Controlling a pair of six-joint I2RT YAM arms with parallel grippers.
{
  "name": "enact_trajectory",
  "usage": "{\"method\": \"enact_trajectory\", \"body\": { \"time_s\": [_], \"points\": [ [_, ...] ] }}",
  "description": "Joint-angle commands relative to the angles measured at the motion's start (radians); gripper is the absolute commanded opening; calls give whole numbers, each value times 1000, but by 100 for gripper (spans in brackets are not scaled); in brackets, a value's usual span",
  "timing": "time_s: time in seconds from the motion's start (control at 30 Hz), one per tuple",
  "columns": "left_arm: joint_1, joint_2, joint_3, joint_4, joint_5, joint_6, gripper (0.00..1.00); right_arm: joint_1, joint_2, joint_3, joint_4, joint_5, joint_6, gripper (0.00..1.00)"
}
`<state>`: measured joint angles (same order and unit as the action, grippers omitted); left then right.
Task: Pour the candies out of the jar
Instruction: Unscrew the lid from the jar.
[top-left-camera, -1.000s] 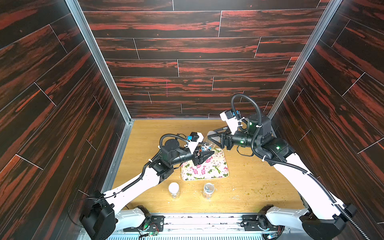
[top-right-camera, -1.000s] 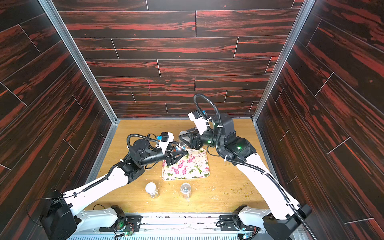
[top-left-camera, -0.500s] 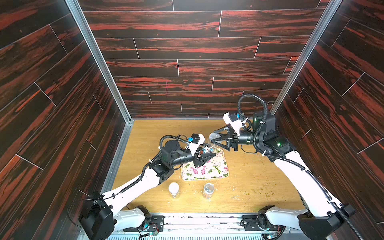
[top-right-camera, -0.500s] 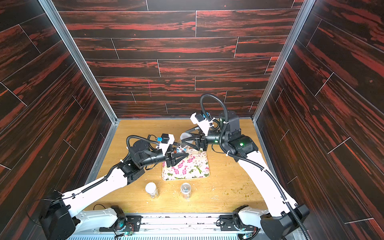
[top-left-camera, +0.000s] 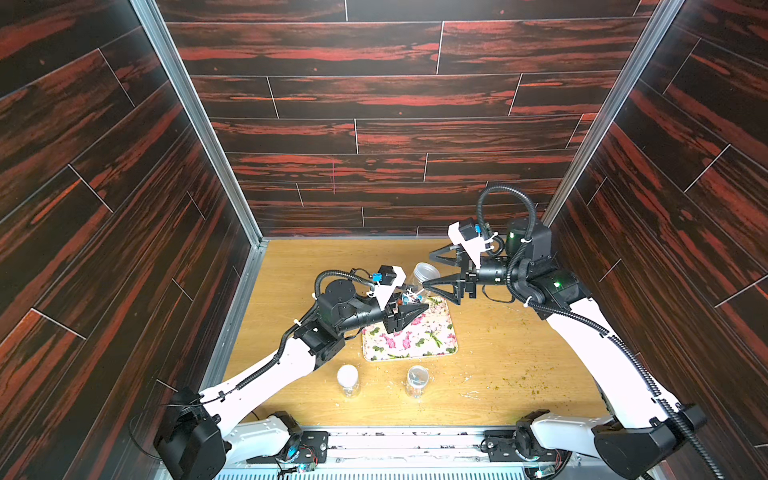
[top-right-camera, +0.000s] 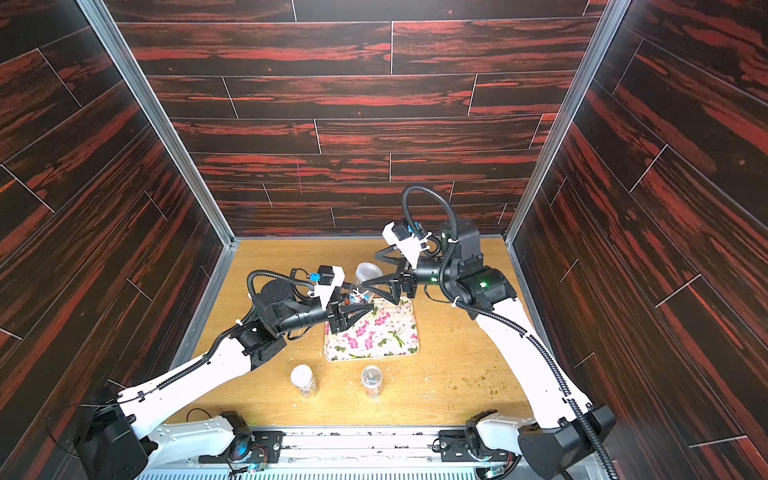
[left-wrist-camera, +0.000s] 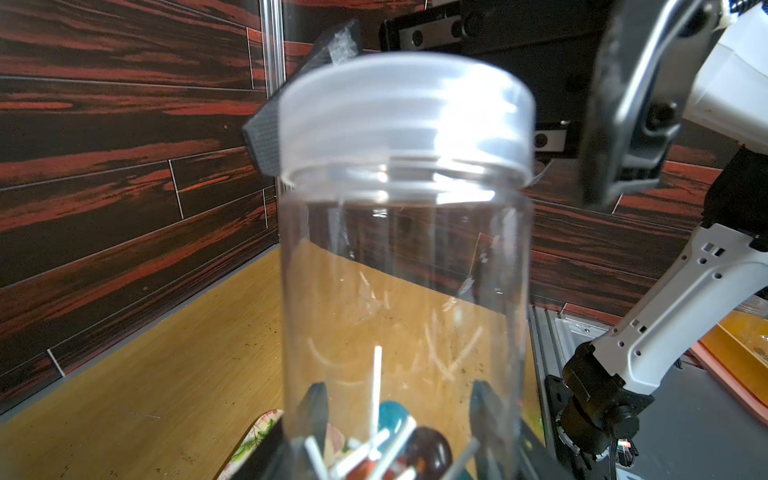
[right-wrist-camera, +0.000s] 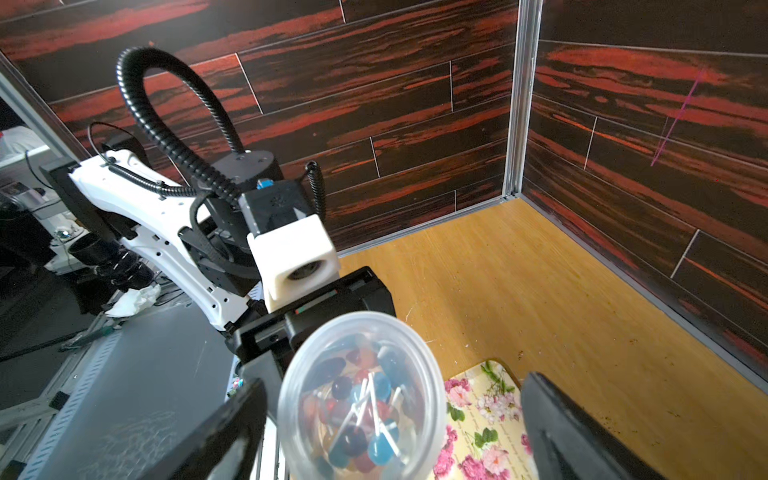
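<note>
Item: clear jar (top-left-camera: 417, 286), translucent screw lid (left-wrist-camera: 405, 112) on, held off the table over the far edge of the floral tray (top-left-camera: 415, 345) and tilted with its top toward the right arm. Contents: candies (right-wrist-camera: 361, 415), blue, red and dark, on white sticks, pooled at the base. Left gripper (top-left-camera: 413, 311): clamped on the jar's lower body. Right gripper (top-left-camera: 428, 270): jaws spread wide, one on either side of the lid; contact cannot be told. Step in hand, by judgement: uncapping, with the pour not yet begun. Next move calls for closing squarely on the lid, twisting it off against the left gripper's hold, then tipping the mouth over the tray.
</note>
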<state>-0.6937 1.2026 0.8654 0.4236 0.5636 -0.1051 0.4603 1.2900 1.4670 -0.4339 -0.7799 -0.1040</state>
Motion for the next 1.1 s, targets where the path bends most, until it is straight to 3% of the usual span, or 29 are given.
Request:
{"method": "enact_trajectory", "body": {
  "time_s": [0.0,0.13,0.23,0.4,0.6,0.8,1.07],
  "points": [
    [4,-32,-10,35,-6,-9,43,-2,-39,40,-13,55,76,99],
    [3,-34,-8,20,-12,1,43,10,-76,40,17,82,217,99],
    [3,-37,-11,12,-19,10,43,70,-113,50,-14,257,302,99],
    [3,-35,-14,12,-25,13,43,118,-133,92,-119,544,555,92],
    [4,-26,-12,15,-24,13,43,266,-70,177,-292,829,645,91],
    [4,-17,-8,18,-23,9,43,307,-25,202,-329,894,675,89],
    [3,-12,-8,22,-18,6,43,321,22,230,-327,840,691,85]
  ]
}}
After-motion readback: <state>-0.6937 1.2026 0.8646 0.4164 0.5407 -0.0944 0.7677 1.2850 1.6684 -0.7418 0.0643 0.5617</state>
